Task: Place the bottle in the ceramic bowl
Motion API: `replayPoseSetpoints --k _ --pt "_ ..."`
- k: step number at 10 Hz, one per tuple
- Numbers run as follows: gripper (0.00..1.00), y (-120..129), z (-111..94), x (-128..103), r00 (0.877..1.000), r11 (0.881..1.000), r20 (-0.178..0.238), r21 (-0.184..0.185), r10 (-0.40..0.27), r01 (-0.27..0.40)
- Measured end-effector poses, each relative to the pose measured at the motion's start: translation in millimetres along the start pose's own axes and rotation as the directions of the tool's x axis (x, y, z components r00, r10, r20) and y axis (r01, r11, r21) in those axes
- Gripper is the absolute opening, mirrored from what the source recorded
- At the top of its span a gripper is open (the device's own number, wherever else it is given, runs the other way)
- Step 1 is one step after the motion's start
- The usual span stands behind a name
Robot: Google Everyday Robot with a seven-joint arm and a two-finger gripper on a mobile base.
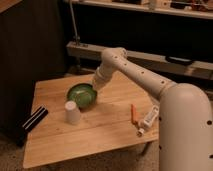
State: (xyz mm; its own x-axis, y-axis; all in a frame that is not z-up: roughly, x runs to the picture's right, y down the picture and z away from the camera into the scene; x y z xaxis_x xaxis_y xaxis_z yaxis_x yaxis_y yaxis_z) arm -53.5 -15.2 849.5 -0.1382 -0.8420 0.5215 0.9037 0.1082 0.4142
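While the slim white bottle (149, 118) is noted beside a thin orange stick (133, 112), the gripper (95, 86) is held closed. It is positioned at the round green ceramic bowl's (80, 94) rim.

A white robot arm (137, 75) reaches across a wooden table (100, 137), its gripper (95, 86), fingers closed, at the 2 o'clock rim of the green ceramic bowl (80, 94). An upturned white cup (72, 112) stands at the bowl's 7 o'clock. The bottle (149, 119) lies at the table's 4 o'clock edge, an orange stick (133, 112) just beside it.
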Motion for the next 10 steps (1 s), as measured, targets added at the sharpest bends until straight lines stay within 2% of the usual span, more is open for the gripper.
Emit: replayPoseSetpoints --k 4,6,7,10 --pt "0.02 0 0 0 1.0 1.0 0.002 -0.004 0.001 -0.001" --pt "0.02 9 -6 4 0.999 0.998 0.016 -0.054 0.04 -0.039" --pt "0.02 29 -20 4 0.997 0.992 0.014 -0.093 0.081 -0.08" --pt "0.02 92 -59 -20 0.982 0.975 -0.006 -0.117 0.188 -0.188"
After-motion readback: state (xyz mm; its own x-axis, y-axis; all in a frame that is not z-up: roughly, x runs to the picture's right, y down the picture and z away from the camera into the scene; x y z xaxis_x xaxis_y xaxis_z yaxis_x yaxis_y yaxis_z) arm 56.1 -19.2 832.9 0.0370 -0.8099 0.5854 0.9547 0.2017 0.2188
